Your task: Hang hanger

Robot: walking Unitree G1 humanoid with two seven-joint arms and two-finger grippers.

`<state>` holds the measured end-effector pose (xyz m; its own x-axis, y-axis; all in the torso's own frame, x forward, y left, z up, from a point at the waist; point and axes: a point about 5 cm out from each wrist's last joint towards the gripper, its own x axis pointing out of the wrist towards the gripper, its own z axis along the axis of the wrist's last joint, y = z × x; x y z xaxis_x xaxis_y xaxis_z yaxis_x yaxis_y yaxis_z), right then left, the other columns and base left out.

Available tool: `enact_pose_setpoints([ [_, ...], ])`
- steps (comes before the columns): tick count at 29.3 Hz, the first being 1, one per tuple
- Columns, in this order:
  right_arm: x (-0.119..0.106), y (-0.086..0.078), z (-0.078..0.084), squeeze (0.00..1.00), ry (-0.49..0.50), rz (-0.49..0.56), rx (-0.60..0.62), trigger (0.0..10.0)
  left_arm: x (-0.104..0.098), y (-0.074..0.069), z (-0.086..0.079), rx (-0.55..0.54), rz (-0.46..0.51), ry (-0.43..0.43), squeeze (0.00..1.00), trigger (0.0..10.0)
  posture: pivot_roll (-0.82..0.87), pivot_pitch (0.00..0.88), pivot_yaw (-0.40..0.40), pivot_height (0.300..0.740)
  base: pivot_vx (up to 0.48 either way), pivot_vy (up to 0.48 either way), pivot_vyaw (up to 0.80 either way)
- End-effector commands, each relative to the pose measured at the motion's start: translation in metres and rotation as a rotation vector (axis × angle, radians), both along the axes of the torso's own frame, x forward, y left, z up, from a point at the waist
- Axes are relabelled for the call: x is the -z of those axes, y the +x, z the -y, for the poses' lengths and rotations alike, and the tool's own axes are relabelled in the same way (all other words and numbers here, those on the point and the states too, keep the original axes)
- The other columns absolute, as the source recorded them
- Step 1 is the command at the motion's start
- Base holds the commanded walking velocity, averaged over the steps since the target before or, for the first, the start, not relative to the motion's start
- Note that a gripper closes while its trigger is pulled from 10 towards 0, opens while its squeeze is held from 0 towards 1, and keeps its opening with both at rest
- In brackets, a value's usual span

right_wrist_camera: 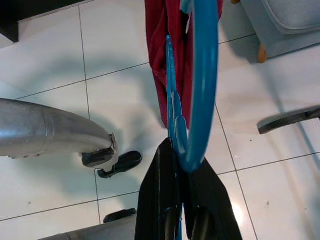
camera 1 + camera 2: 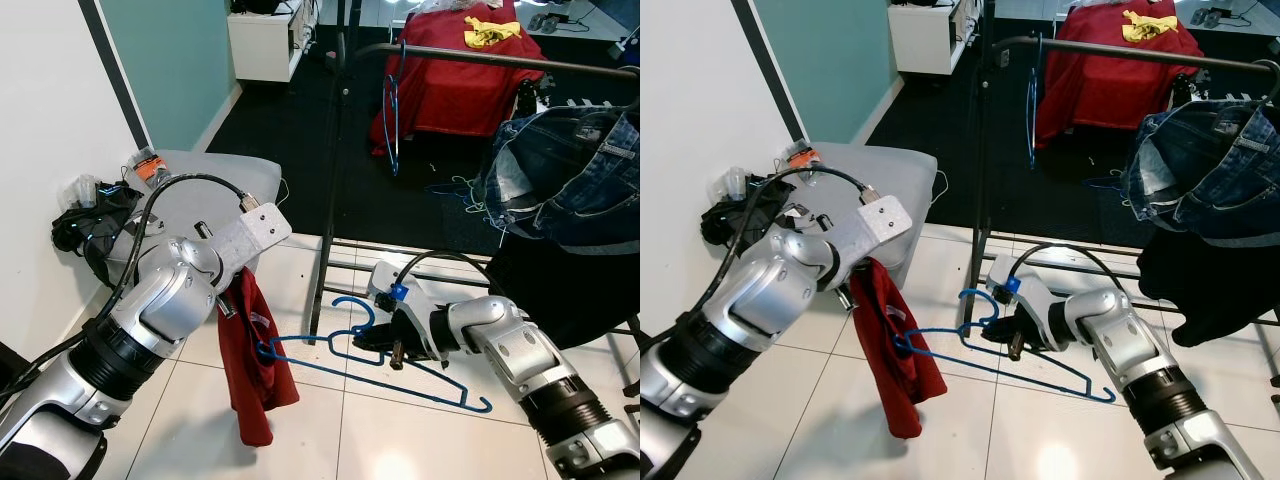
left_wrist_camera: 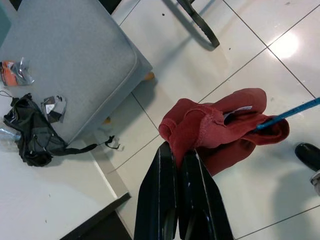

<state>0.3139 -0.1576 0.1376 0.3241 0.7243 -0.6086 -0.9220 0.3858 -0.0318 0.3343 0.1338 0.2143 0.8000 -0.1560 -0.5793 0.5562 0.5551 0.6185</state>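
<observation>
1. Blue hanger [image 2: 400, 372] is clamped at its neck by our right gripper [image 2: 390, 345], low above the tiles.
2. Our left gripper [image 3: 179, 159] pinches the red shirt [image 2: 252, 355] draped on one hanger end.
3. We judge the rail [image 2: 500, 60] comes next: lift and hook.

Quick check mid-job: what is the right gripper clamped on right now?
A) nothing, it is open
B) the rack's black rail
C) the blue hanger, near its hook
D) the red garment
C: the right gripper is shut on the blue hanger just below its hook, while the left gripper pinches the red garment draped on the hanger's far end.
</observation>
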Motion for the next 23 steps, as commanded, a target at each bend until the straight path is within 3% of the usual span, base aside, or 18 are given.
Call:
enact_pose_setpoints([
  [1, -0.001, 0.002, 0.001, 0.0, -0.002, 0.013, 0.005, 10.0, -0.005, -0.001, -0.001, 0.005, 0.013, 0.015, 0.0, 10.0, -0.01, 0.145, 0.018, 0.74, 0.0, 0.0, 0.0],
  [23, 0.003, 0.009, -0.011, 0.0, -0.003, 0.003, -0.006, 10.0, -0.002, -0.004, 0.016, 0.062, 0.018, 0.016, 0.0, 10.0, -0.01, 0.152, 0.017, 0.74, 0.0, 0.0, 0.0],
])
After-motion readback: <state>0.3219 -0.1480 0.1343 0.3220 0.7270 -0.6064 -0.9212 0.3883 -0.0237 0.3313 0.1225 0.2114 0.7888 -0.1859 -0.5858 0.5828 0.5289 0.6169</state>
